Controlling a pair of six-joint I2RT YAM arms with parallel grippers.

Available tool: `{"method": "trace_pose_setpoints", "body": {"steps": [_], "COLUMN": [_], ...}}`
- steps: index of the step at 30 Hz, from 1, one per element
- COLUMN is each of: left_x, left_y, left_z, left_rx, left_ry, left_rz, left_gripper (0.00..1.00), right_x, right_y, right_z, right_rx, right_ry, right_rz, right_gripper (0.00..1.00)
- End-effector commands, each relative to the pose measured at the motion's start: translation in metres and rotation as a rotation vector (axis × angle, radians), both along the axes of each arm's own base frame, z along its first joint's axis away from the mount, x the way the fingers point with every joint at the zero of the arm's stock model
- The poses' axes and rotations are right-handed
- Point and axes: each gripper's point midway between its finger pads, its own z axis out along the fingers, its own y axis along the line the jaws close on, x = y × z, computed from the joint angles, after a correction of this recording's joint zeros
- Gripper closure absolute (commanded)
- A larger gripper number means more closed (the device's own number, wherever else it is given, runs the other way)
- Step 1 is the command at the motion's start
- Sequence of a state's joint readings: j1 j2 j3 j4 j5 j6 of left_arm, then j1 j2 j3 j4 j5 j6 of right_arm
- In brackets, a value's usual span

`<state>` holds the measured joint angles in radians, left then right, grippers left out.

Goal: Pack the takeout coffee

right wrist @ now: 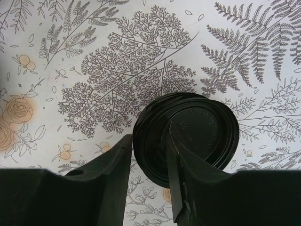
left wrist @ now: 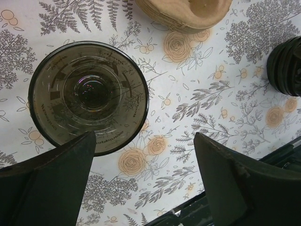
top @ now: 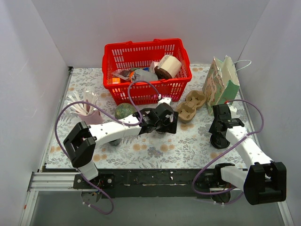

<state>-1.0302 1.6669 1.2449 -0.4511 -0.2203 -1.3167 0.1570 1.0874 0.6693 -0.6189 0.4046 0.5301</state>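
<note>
A clear, dark-tinted empty cup [left wrist: 88, 96] stands upright on the floral tablecloth. My left gripper [left wrist: 145, 141] hangs open just past it, over bare cloth, with the left finger [left wrist: 51, 183] overlapping the cup's near rim in the view. In the top view the left gripper [top: 165, 122] sits in front of the red basket. A stack of black lids [right wrist: 197, 134] lies at the right. My right gripper [right wrist: 149, 136] is down on the stack's left edge, one finger outside the rim and the other inside the top lid, closing on that rim. From above, the right gripper [top: 219, 128] covers the lids [top: 218, 142].
A cardboard cup carrier [top: 190, 106] lies between the arms, behind the cup. A paper bag [top: 221, 84] stands at the back right. The red basket [top: 141, 49] at the back holds several items. A pink-and-white bundle [top: 84, 109] and a green round thing [top: 124, 111] lie at the left.
</note>
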Motion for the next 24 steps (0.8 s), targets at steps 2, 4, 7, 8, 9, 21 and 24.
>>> {"method": "trace_pose_setpoints", "body": {"steps": [2,4,7,8,9,21,24], "left_x": [0.000,-0.001,-0.002,-0.003,-0.003,-0.005,-0.006], "left_y": [-0.007,-0.007,-0.005,-0.005,-0.003,0.008,0.009], "left_z": [0.045,0.060,0.071,0.078,0.080,0.086,0.087], "left_rx": [-0.084,-0.120,-0.149,-0.164,-0.169,-0.188,-0.189], "left_ry": [-0.052,-0.066,-0.078,-0.087,-0.091,-0.102,-0.104], "left_rz": [-0.019,-0.017,-0.017,-0.019,-0.016,0.019,0.022], "left_gripper": [0.02,0.02,0.02,0.02,0.02,0.02,0.02], "right_x": [0.009,0.009,0.010,0.010,0.009,0.011,0.011], "right_y": [-0.003,-0.004,-0.006,-0.006,-0.007,-0.005,-0.006], "right_z": [0.000,0.000,0.001,0.000,0.000,-0.003,0.001], "right_rx": [-0.001,-0.004,-0.011,-0.014,-0.016,0.001,0.002], "right_ry": [-0.046,-0.049,-0.055,-0.056,-0.055,-0.077,-0.091], "right_rz": [-0.036,-0.051,-0.061,-0.065,-0.068,-0.076,-0.078], "right_gripper": [0.62,0.63,0.64,0.65,0.66,0.85,0.88]}}
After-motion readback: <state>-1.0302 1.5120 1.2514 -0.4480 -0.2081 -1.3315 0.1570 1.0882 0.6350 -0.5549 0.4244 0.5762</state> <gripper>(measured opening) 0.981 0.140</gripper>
